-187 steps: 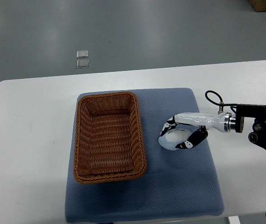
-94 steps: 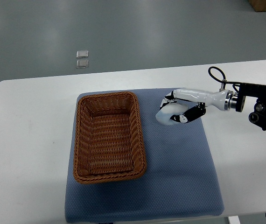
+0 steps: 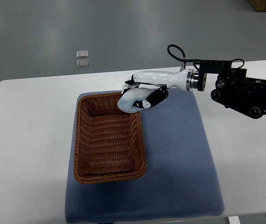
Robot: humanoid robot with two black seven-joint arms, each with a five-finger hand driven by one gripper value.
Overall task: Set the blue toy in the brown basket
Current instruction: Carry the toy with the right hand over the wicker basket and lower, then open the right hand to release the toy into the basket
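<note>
Our right hand [image 3: 140, 95] grips the toy [image 3: 129, 100], fingers hiding its far side; the basket [image 3: 108, 136] rim sits just below it.

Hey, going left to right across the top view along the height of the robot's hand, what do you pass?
Bare white table → left rim of the brown basket → pale blue toy held in the right hand over the basket's far right corner → blue mat → black forearm.
</note>
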